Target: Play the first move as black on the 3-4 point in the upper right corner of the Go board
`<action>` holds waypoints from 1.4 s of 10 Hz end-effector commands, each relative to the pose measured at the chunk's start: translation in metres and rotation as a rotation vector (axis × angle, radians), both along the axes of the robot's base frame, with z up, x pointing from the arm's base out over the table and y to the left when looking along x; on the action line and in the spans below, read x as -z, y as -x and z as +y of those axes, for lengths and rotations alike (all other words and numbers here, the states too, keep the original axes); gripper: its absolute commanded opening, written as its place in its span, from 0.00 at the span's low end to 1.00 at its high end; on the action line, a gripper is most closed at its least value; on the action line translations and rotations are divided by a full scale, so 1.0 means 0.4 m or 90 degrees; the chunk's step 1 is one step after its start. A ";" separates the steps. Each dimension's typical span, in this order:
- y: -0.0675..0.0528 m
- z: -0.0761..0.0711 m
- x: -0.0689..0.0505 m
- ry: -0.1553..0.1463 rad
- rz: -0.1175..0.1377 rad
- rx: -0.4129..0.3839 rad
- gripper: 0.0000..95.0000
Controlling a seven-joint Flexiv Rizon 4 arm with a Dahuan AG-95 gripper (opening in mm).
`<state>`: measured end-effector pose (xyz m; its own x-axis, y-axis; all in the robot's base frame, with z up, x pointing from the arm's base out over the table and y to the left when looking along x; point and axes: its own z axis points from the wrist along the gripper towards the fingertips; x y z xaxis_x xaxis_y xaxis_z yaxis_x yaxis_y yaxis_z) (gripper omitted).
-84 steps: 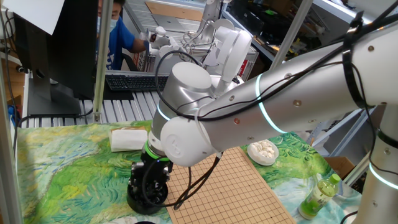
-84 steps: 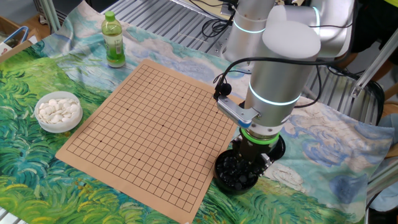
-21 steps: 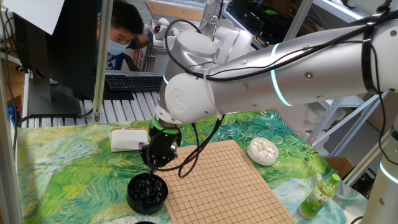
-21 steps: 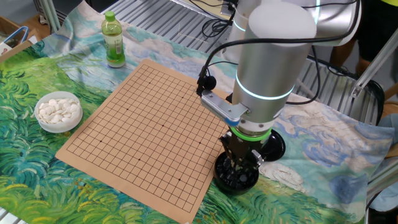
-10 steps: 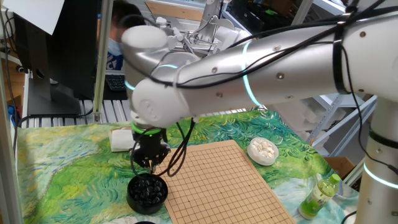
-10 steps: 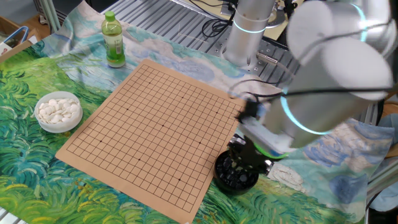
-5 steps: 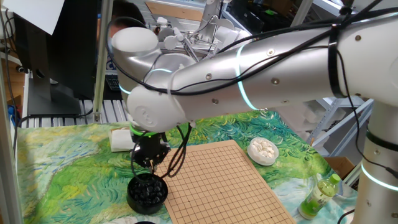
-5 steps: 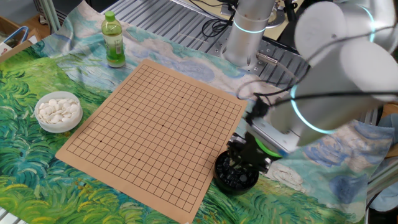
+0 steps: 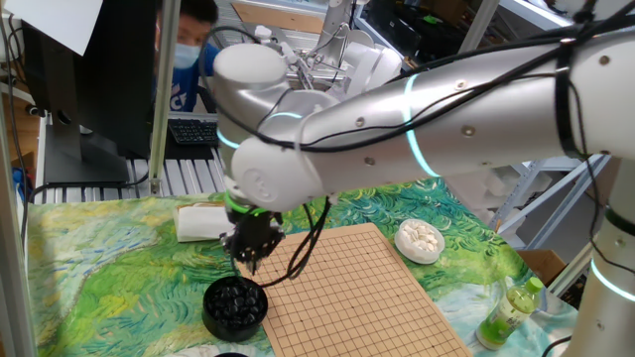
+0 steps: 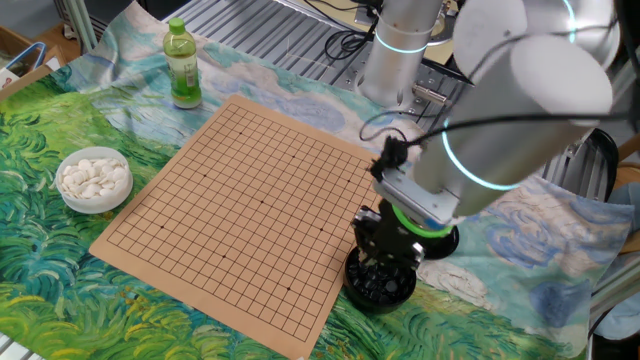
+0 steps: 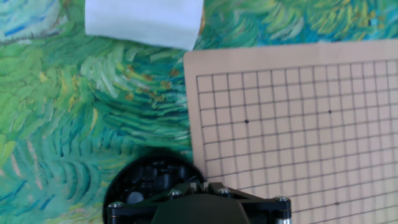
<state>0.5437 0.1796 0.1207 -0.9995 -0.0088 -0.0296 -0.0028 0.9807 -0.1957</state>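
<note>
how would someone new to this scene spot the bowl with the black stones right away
Start from the big tan Go board lying on the green and blue painted cloth. The bowl of black stones sits on the cloth just off the middle of one side of the board, below the robot's hand. It is a dark round bowl of glossy black stones, unlike the white bowl of white stones on the board's far side.

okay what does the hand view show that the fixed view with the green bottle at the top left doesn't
Only the hand view shows the white block lying on the cloth beyond the board's corner. Only that fixed view shows the green bottle, the bowl of white stones and the arm. Both show the Go board, with no stones on it, the bowl of black stones beside its edge, and the painted cloth.
</note>
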 end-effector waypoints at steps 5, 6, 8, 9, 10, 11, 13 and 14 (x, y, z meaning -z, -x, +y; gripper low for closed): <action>-0.059 -0.105 -0.064 0.012 -0.020 -0.044 0.00; -0.065 -0.122 -0.066 0.012 -0.020 -0.049 0.00; -0.070 -0.167 -0.066 0.006 -0.023 -0.050 0.00; -0.072 -0.189 -0.066 0.002 -0.023 -0.051 0.00; -0.074 -0.204 -0.069 -0.003 -0.023 -0.051 0.00; -0.081 -0.224 -0.074 -0.006 -0.021 -0.055 0.00; -0.098 -0.265 -0.088 -0.009 -0.015 -0.059 0.00; -0.104 -0.276 -0.091 -0.003 -0.016 -0.058 0.00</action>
